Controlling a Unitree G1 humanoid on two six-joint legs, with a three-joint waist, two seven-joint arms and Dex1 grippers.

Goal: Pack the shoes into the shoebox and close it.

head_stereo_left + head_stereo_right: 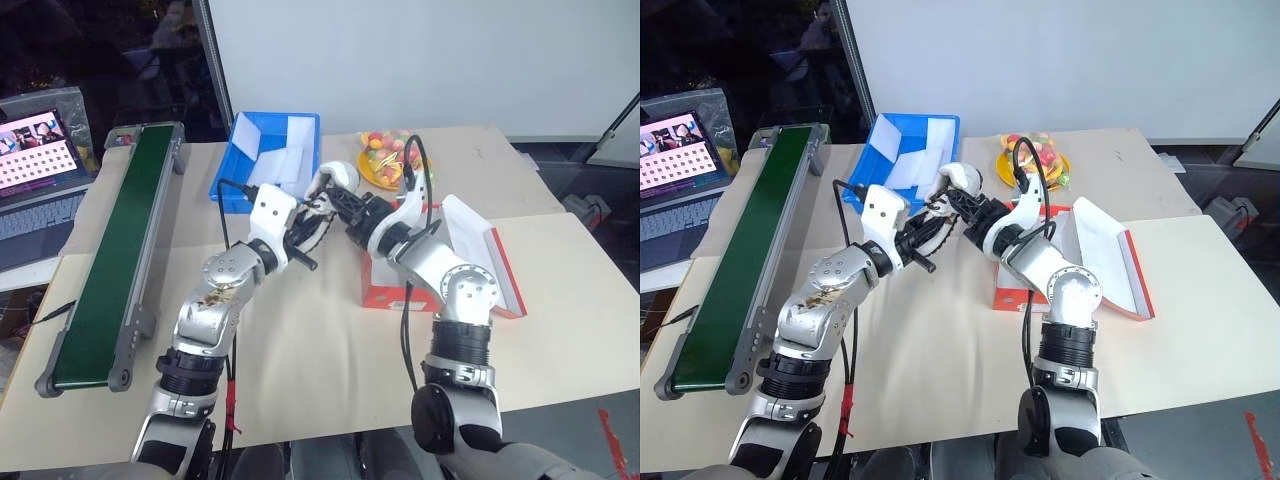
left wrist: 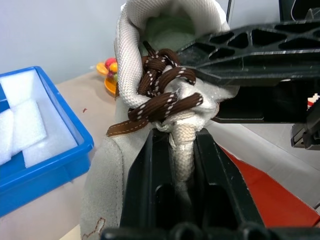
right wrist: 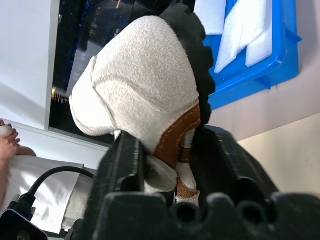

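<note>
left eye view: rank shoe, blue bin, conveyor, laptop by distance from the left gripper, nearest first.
From the left gripper:
1. Shoe: clamped in its fingers, held above the table.
2. Blue bin: just behind it, toward the robot's left.
3. Conveyor: farther left, along the table edge.
4. Laptop: farthest, beyond the conveyor at far left.

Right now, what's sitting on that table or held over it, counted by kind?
Shoe: 1, held by both pincers
Red shoebox: 1
Blue bin: 1
Conveyor belt: 1
Plate of colourful sweets: 1
Total: 5
</note>
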